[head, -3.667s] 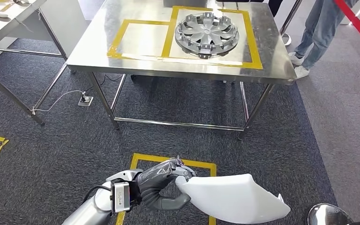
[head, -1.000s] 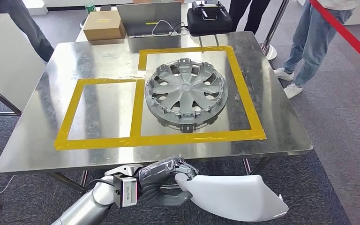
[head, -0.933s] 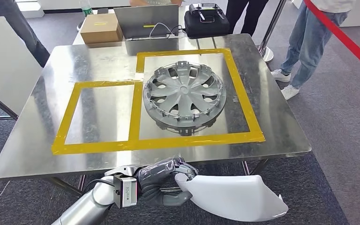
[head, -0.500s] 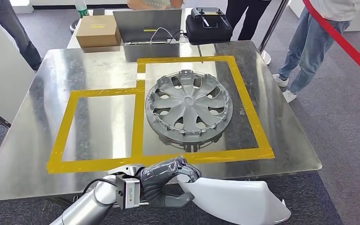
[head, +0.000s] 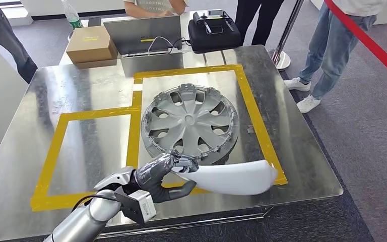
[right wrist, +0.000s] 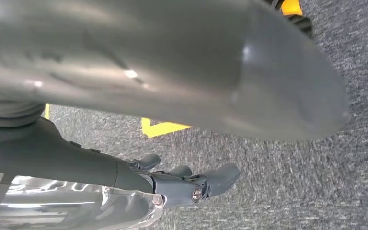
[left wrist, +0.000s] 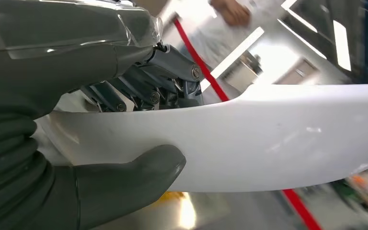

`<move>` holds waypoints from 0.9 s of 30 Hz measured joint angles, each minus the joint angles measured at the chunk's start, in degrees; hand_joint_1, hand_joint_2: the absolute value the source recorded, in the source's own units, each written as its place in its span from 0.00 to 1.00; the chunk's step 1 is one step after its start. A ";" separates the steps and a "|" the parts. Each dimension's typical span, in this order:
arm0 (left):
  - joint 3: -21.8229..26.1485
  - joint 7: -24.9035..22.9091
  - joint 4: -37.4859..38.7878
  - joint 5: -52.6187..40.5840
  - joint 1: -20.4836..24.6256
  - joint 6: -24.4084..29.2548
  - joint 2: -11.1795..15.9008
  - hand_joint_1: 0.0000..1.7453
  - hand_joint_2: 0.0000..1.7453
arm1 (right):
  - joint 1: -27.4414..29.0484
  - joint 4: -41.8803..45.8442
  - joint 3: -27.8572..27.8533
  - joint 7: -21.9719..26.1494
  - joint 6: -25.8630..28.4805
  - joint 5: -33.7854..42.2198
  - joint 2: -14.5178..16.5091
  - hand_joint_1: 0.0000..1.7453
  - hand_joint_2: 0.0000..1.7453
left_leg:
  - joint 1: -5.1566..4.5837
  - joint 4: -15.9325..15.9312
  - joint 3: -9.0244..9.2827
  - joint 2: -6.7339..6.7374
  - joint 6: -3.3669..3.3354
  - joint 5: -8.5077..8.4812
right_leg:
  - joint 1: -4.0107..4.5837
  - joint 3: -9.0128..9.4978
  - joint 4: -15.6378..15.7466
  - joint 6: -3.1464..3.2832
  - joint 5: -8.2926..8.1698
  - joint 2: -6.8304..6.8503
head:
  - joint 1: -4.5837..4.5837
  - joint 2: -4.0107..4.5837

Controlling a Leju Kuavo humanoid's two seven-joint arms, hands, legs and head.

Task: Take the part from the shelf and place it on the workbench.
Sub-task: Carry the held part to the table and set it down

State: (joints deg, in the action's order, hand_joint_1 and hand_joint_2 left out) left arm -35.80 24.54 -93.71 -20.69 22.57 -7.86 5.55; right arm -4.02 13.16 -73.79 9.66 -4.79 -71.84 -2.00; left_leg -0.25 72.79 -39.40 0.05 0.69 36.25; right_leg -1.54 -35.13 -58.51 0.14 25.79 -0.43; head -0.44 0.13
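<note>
My left hand [head: 159, 176] grips one end of a long, curved white part [head: 232, 177], thumb underneath and fingers on top. It holds the part over the front of the steel workbench [head: 307, 166], across the yellow tape just in front of a grey wheel cover [head: 189, 123]. The wheel cover lies inside the larger taped square. The smaller taped square [head: 88, 151] to its left holds nothing. In the left wrist view the thumb [left wrist: 129, 177] presses the white part [left wrist: 268, 139] from below. My right hand [right wrist: 187, 184] hangs over grey carpet, holding nothing, fingers loosely extended.
At the bench's far edge stand a cardboard box [head: 91, 43], a laptop [head: 143, 33] and a black case [head: 214, 30]. People stand behind and to the right of the bench. A red barrier tape [head: 368, 43] runs along the right, with a stanchion base [head: 282, 60].
The camera has come closer to the bench. My left hand has raised the white part from below the bench's front edge to above its top, near the wheel cover.
</note>
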 joint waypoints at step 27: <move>29.59 -5.72 16.90 -33.80 -0.35 33.65 6.92 1.00 1.00 | 0.26 -0.04 -0.52 0.31 0.04 1.01 1.75 0.00 0.00 | -0.18 -15.36 6.22 -0.03 -1.45 -8.38 | 0.71 1.37 0.70 -1.28 0.93 -0.47 | 0.05 0.00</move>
State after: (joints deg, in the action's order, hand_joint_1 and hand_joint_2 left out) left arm -6.21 18.82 -76.81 -54.49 22.21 25.79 12.47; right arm -3.76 13.11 -74.31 9.96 -4.74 -70.83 -0.26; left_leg -0.43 57.44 -33.18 0.02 -0.76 27.87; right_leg -0.83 -33.76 -57.81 -1.14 26.72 -0.90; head -0.39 0.13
